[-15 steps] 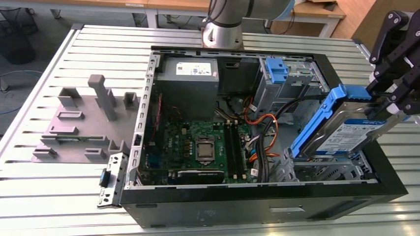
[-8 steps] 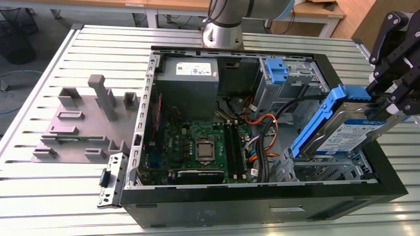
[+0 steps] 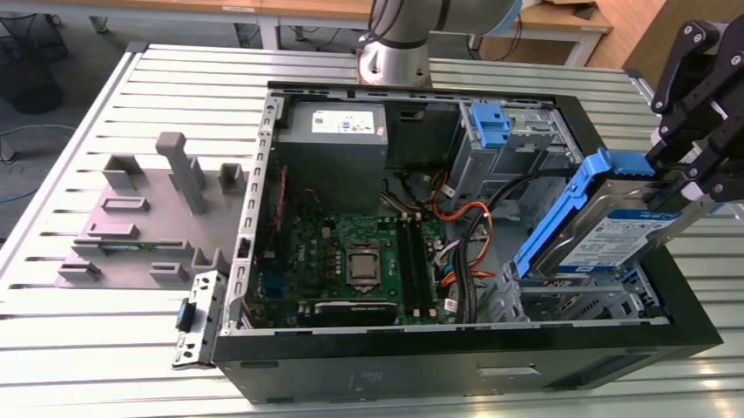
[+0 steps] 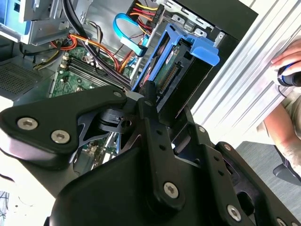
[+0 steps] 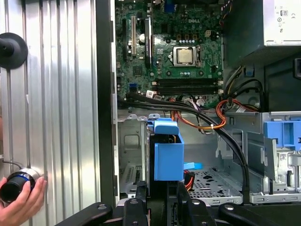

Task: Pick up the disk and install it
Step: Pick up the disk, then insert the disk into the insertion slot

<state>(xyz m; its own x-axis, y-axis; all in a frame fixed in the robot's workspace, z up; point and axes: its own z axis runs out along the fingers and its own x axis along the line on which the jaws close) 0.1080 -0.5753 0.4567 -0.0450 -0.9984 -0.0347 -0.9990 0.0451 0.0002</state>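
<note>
The disk [image 3: 616,233], a silver drive with a white-and-blue label in a bright blue carrier, hangs tilted over the open computer case [image 3: 465,348] at the exterior view's right. My gripper [image 3: 688,193] is shut on its upper end, and its lower end dips toward the metal drive cage [image 3: 570,300]. In the second wrist view the carrier [image 4: 190,54] sticks out beyond the black fingers [image 4: 149,106]. In the first wrist view the carrier's blue end [image 5: 168,155] sits just ahead of the gripper [image 5: 162,200], above the cage floor [image 5: 211,181].
Inside the case lie the motherboard [image 3: 355,261], a grey power supply box [image 3: 334,131], an upright blue latch [image 3: 490,126] and loose cables [image 3: 476,226] beside the cage. A grey fixture [image 3: 152,209] stands on the slatted table. A person's hand [image 5: 21,205] rests on the table.
</note>
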